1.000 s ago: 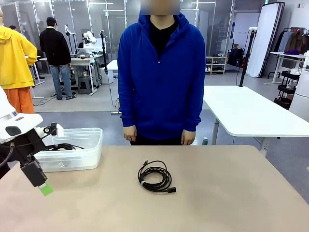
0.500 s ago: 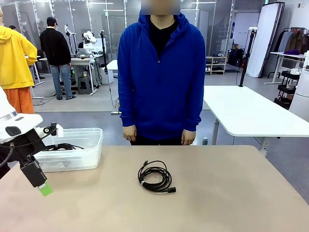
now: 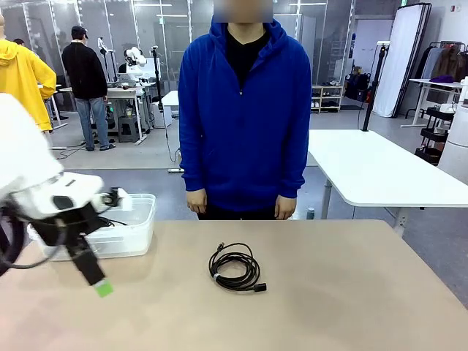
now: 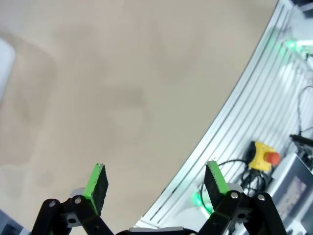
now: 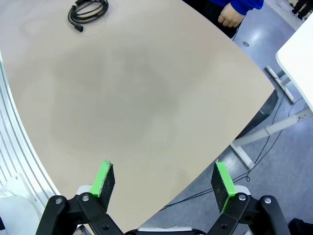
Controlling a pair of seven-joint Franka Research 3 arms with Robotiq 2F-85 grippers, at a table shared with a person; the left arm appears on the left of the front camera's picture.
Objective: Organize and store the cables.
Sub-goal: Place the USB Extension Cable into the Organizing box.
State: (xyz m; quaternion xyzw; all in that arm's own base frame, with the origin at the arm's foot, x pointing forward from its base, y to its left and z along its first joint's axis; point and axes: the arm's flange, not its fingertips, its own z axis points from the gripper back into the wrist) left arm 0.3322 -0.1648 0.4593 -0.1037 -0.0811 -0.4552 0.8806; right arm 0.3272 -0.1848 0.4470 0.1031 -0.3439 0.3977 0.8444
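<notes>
One of the cables [image 3: 235, 268], a thin black cord wound into a round coil with plug ends, lies on the tan table [image 3: 344, 292] in front of the person. In the right wrist view that cable [image 5: 88, 11] sits far off at the top left. My left gripper [image 3: 102, 287] hangs over the table's left part, well to the left of the coil. Seen from the left wrist, the left gripper [image 4: 156, 183] is open and empty above bare tabletop by the table's edge. My right gripper [image 5: 164, 181] is open and empty too, high over the table's near right corner.
A clear plastic bin [image 3: 139, 219] stands at the table's far left, partly behind my left arm. The person in a blue hoodie [image 3: 245, 110] stands at the far edge with hands [image 5: 230, 17] hanging down. A white table [image 3: 380, 172] stands beyond on the right.
My left arm has swung right and in over the table, carrying its gripper a little toward the coil and covering more of the bin. Cable and person have not moved.
</notes>
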